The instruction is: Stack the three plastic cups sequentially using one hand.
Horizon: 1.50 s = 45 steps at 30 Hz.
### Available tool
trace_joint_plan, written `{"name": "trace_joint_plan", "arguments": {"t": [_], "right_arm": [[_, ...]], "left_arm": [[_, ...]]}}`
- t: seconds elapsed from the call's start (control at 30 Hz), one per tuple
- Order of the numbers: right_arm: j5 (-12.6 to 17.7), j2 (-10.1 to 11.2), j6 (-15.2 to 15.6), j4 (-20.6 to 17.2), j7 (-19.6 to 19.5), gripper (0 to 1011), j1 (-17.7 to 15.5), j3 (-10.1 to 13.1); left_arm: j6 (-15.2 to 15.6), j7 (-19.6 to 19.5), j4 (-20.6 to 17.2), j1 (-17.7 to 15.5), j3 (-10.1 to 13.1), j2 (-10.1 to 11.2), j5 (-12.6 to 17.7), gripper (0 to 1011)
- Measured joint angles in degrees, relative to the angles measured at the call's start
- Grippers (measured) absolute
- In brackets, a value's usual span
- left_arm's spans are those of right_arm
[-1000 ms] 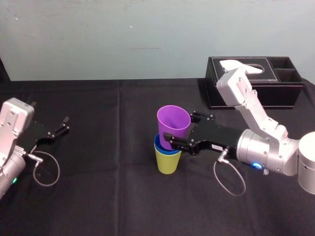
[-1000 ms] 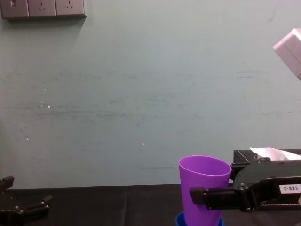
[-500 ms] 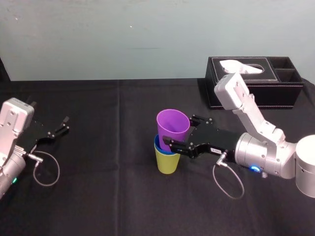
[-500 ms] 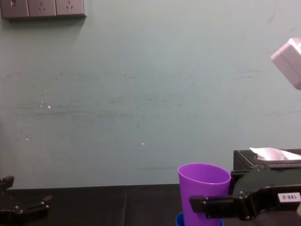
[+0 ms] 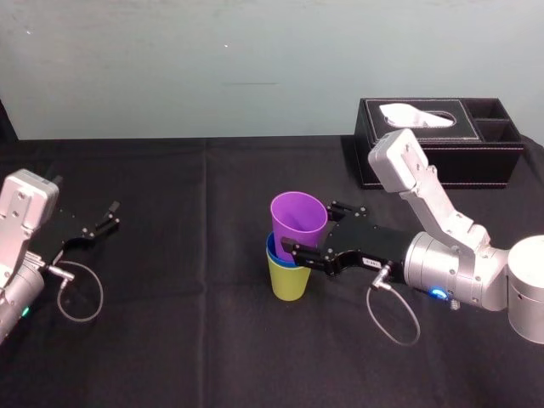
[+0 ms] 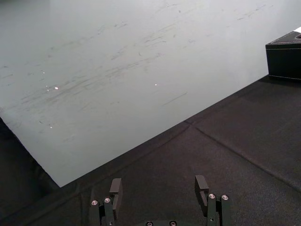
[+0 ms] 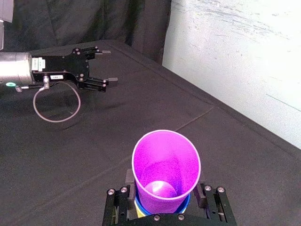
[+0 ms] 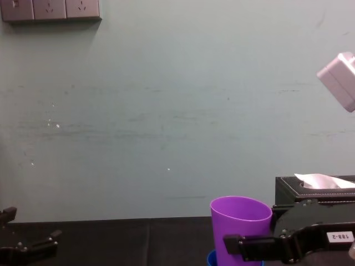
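Purple cup [image 5: 298, 223] sat upright in the blue cup [image 5: 274, 255], which was nested in the yellow-green cup [image 5: 289, 280] mid-table. Most of its wall stood proud, so I judged it not fully seated. Right gripper [image 5: 313, 228] straddled its lower half from the right, just above the blue rim; clamped or let go, couldn't tell. Left gripper [image 5: 110, 214] was parked far left, spread wide.

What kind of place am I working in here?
Likely a lab test bench: black-draped table, bare pale wall with sockets, a tissue box. Right tool grips the purple cup; left tool parked open.
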Motion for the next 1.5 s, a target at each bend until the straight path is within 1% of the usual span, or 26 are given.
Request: {"name": "trace_joint_plan", "arguments": {"t": [0.1,0.2,0.23,0.27,0.33,0.37,0.43,0.47,0.53,1.03,1.23,1.37,1.43,1.47,1.5], "right_arm": [[0.0,0.0,0.0,0.0,0.0,726,0.0,0.0],[0.0,0.0,0.0,-0.1,0.0,765,0.0,0.0],[0.0,0.0,0.0,-0.1,0.0,786,0.0,0.0],[0.0,0.0,0.0,-0.1,0.0,831,0.0,0.0],[0.0,0.0,0.0,-0.1,0.0,868,0.0,0.0],[0.0,0.1,0.0,-0.1,0.0,917,0.0,0.0],[0.0,0.1,0.0,-0.1,0.0,947,0.0,0.0],[0.0,0.1,0.0,-0.1,0.0,990,0.0,0.1],[0.0,0.1,0.0,-0.1,0.0,1003,0.0,0.1],[0.1,0.1,-0.1,-0.3,-0.1,1000,-0.1,0.2],[-0.1,0.3,-1.9,-2.1,-2.3,1000,-1.8,2.6],[-0.2,0.7,-3.0,-3.5,-4.3,1000,-3.8,5.5],[-0.2,1.0,-3.3,-3.9,-4.8,1000,-4.5,6.6],[-0.1,1.2,-3.6,-4.2,-5.2,1000,-5.1,7.6],[-0.1,1.3,-3.7,-4.3,-5.5,1000,-5.5,8.1]], "left_arm": [[0.0,0.0,0.0,0.0,0.0,0.0,0.0,1010],[0.0,0.0,0.0,0.0,0.0,0.0,0.0,1010],[0.0,0.0,0.0,0.0,0.0,0.0,0.0,1010],[0.0,0.0,0.0,0.0,0.0,0.0,0.0,1010],[0.0,0.0,0.0,0.0,0.0,0.0,0.0,1010],[0.0,0.0,0.0,0.0,0.0,0.0,0.0,1010],[0.0,0.0,0.0,0.0,0.0,0.0,0.0,1010],[0.0,0.0,0.0,0.0,0.0,0.0,0.0,1010],[0.0,0.0,0.0,0.0,0.0,0.0,0.0,1010],[0.0,0.0,0.0,0.0,0.0,0.0,0.0,1010],[0.0,0.0,0.0,0.0,0.0,0.0,0.0,1010],[0.0,0.0,0.0,0.0,0.0,0.0,0.0,1010],[0.0,0.0,0.0,0.0,0.0,0.0,0.0,1010],[0.0,0.0,0.0,0.0,0.0,0.0,0.0,1010],[0.0,0.0,0.0,0.0,0.0,0.0,0.0,1010]]}}
